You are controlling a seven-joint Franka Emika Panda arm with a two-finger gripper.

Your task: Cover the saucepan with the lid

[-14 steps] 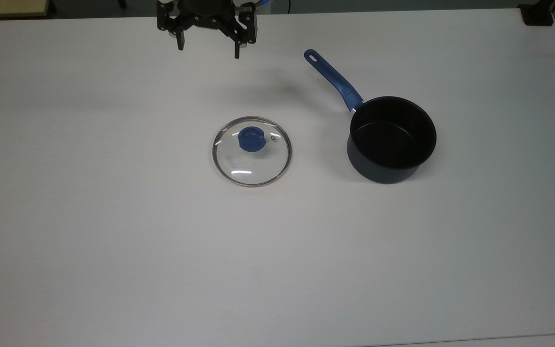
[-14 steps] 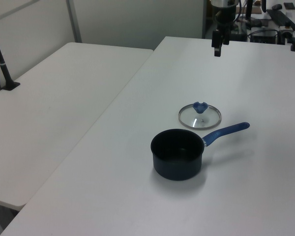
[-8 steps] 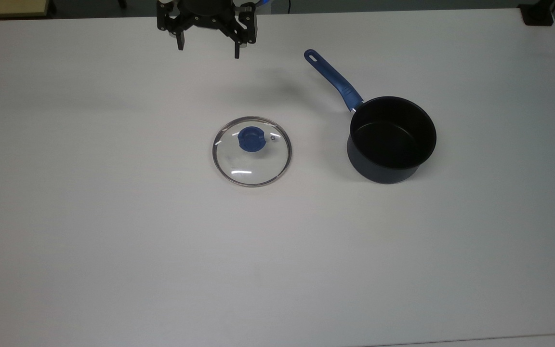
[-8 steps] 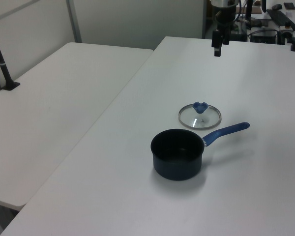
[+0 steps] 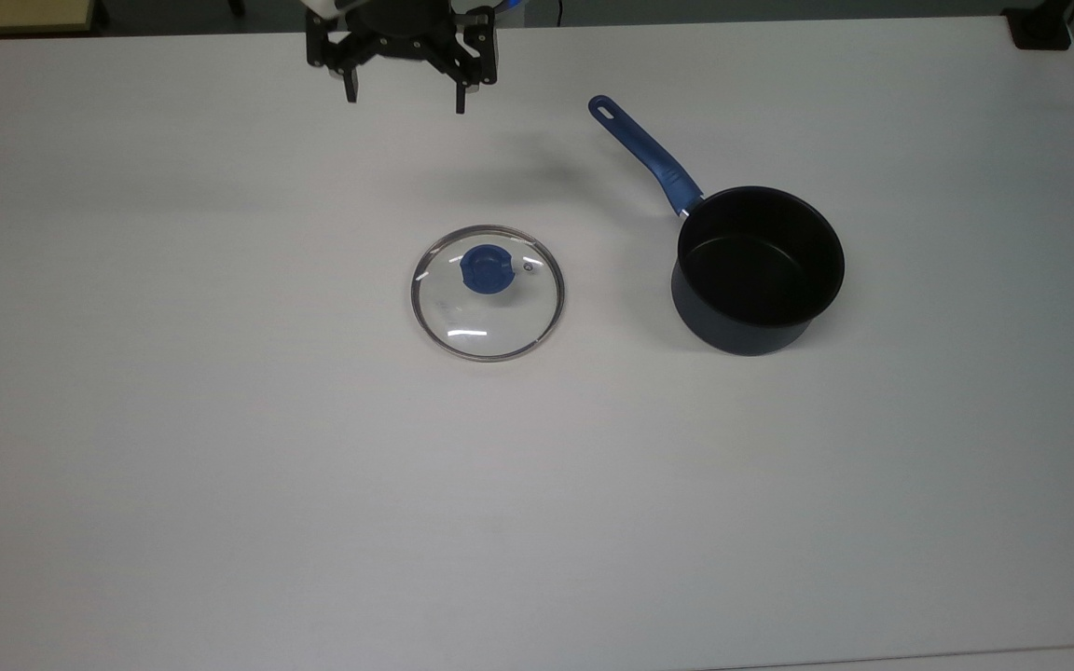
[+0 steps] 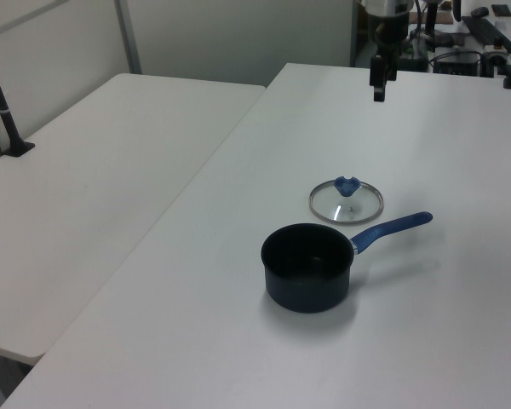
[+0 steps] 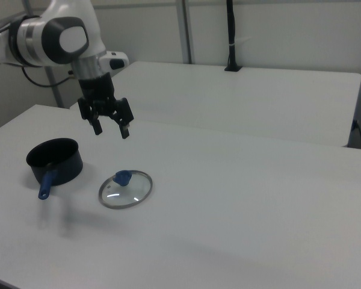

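One gripper [image 5: 404, 102] hangs above the white table [image 5: 220, 466], its two fingers spread wide with nothing between them. One lid [image 5: 488, 292] lies flat on the table below it, toward the top view's lower right. One saucepan [image 5: 757, 268] stands uncovered farther to the top view's right, well apart from the lid.
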